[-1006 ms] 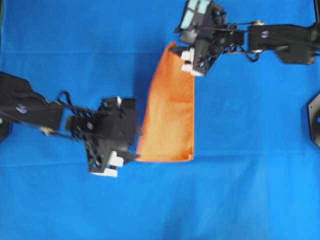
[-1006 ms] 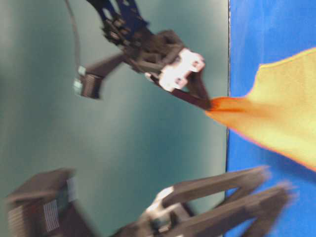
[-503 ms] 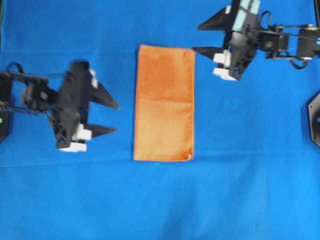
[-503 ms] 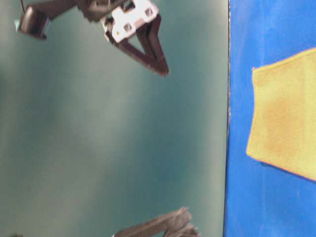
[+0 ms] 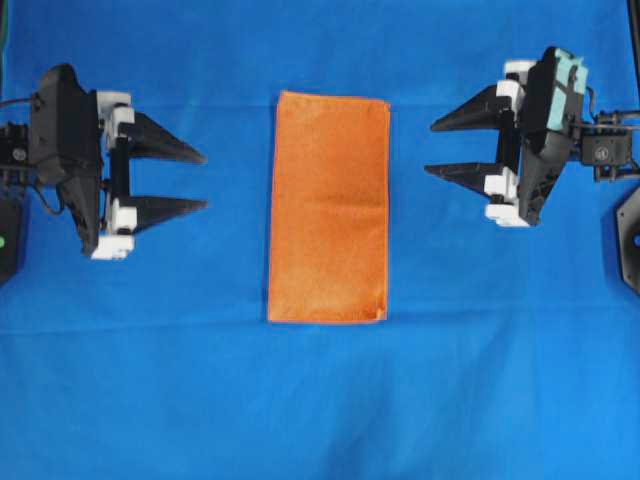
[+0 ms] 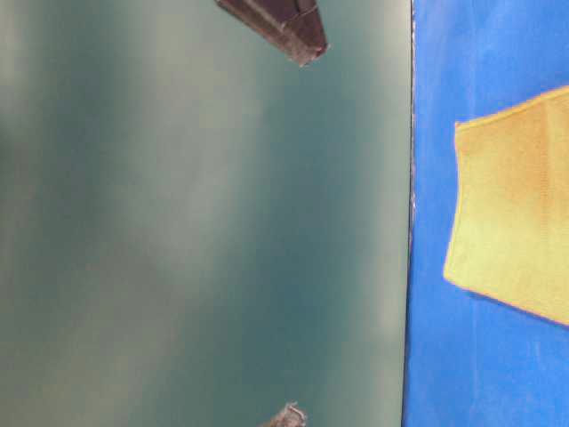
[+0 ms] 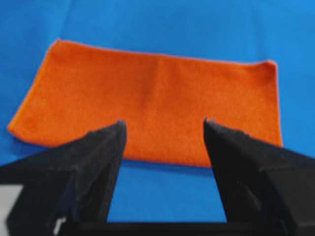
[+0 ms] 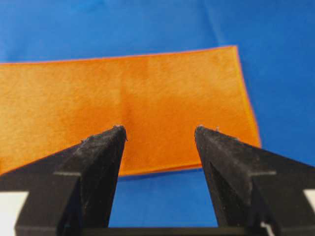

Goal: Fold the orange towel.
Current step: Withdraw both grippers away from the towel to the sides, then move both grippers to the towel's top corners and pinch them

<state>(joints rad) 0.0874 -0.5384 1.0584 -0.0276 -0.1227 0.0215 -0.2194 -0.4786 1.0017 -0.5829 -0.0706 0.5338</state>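
**Towel lies lengthwise between two open grippers**

The left gripper (image 5: 200, 178) has its fingers (image 5: 165, 151) spread and empty, pointing across the table toward the towel's left long edge. The right gripper (image 5: 432, 148) mirrors it from the other side, fingers (image 5: 462, 171) spread wide with nothing between them, pointing at the right long edge. Neither touches the cloth; both stand well apart from it, but the right arm is clearly nearer.

The towel (image 5: 329, 208) lies flat on the blue table (image 5: 320, 400), between the two, as a tall narrow rectangle. Its long axis runs up and down the overhead view, square to the line joining the grippers; its short ends face the top and bottom of that view. Each wrist view shows it broadside, straight ahead of the fingers.

A further fold, if wanted, would likely bring one short end over the other.
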